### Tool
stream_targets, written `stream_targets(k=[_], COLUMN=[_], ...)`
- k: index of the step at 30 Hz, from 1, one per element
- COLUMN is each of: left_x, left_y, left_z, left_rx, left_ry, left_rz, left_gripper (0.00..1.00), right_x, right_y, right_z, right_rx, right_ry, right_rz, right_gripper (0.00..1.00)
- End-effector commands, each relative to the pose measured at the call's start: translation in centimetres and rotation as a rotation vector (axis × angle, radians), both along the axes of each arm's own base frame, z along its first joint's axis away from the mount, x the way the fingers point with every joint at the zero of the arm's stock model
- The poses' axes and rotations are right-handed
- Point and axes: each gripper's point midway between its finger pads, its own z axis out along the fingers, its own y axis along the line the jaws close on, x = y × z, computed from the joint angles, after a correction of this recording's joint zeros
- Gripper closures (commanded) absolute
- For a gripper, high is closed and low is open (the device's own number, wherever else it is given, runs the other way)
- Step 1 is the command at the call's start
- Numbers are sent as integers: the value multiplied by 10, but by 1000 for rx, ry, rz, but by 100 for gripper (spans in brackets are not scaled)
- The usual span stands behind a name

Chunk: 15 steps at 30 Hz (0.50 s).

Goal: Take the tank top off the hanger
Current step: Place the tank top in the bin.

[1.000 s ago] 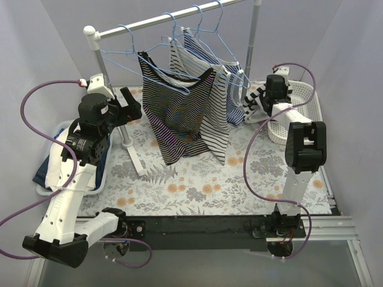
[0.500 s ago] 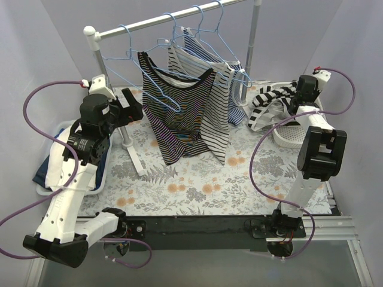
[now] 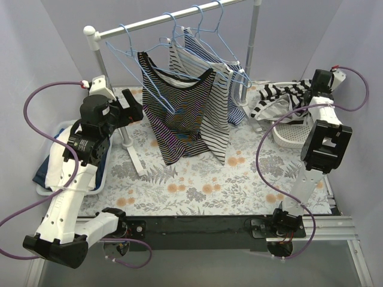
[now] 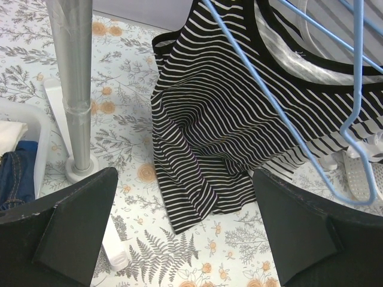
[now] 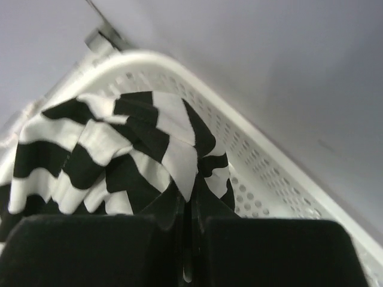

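Observation:
The tank top [image 3: 280,95], with broad black and white stripes, is off the rack and hangs bunched from my right gripper [image 3: 309,91] over the white basket [image 3: 297,133]. In the right wrist view the jaws stand closed, my right gripper [image 5: 190,206] shut on a fold of the tank top [image 5: 114,149], with the basket wall [image 5: 251,155] behind. Blue wire hangers [image 3: 157,89] hang on the rail [image 3: 173,18]. My left gripper [image 3: 129,105] is open beside the rack pole, and between its fingers [image 4: 78,221] a hanging striped top and the table show.
A dark thin-striped top [image 3: 179,113] and other striped tops [image 3: 220,113] hang on the rack, their hems on the flowered table. The rack pole [image 4: 72,89] and its white foot [image 3: 137,160] stand close to my left gripper. A bin with jeans [image 3: 43,174] sits far left.
My right gripper has moved right, drawing the tank top farther over the basket. The blue hangers have swung. The left arm has stayed still.

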Motion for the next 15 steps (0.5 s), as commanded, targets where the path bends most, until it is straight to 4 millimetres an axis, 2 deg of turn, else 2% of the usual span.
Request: stream_targets(k=[1, 4, 5, 7, 10, 12, 13, 14, 15], left_x=[-5, -4, -4, -4, -3, -3, -3, -3, -3], left_y=[0, 0, -1, -1, -3, -3, -3, -2, -2], left_z=[3, 2, 2, 0, 0, 0, 0, 0, -1], left_rx=[-13, -9, -9, -9, -16, -19, -19, -16, -15], left_ry=[-13, -11, -9, -7, -9, -9, -11, -9, -8], left_rz=[-9, -9, -10, -12, -20, -19, -17, -16, -17], left_gripper=[2, 2, 2, 2, 2, 2, 2, 2, 2], right_x=[-25, -32, -40, -35, -29, -27, -25, -21, -23], right_y=[16, 17, 10, 18, 34, 52, 60, 76, 83], right_z=[-48, -49, -50, -46, -46, -51, -44, -45, -43], right_rx=[60, 7, -47, -96, -81, -54, -58, -39, -39], right_ry=[180, 213, 243, 259, 265, 267, 246, 237, 237], right_rz=[17, 1, -44, 8, 92, 174, 210, 277, 301], right_gripper=[99, 99, 99, 99, 98, 92, 90, 67, 58])
